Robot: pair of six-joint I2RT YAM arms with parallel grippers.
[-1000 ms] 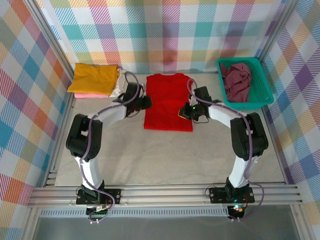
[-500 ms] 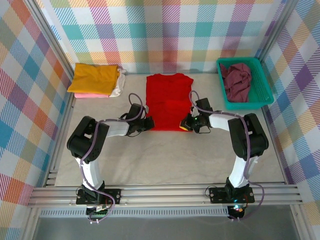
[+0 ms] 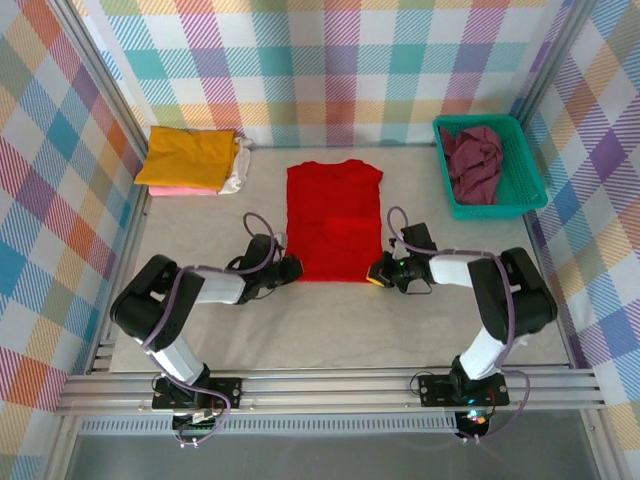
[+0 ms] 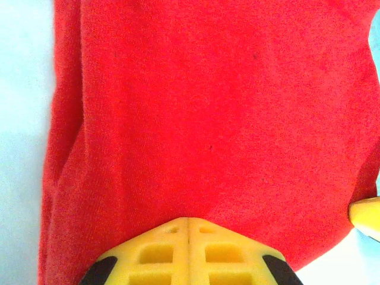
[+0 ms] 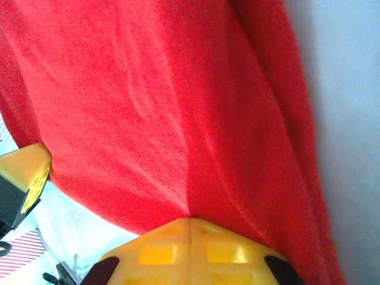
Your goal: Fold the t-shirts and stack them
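My left gripper [image 3: 291, 268] and right gripper [image 3: 377, 272] are clamped on the near hem corners of the red t-shirt [image 3: 335, 210], which lies flat on the table [image 3: 330, 335]. The fold looks barely under way. Next, I judge, both must open and let go of the hem.

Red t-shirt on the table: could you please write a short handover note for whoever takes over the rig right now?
Left gripper: shut on the red t-shirt at its near left corner.
Right gripper: shut on its near right corner.
Done: yellow t-shirt, pink t-shirt and white t-shirt folded and stacked at the far left.
To do: fold the red one and stack it; then the maroon t-shirt, crumpled in the teal basket.
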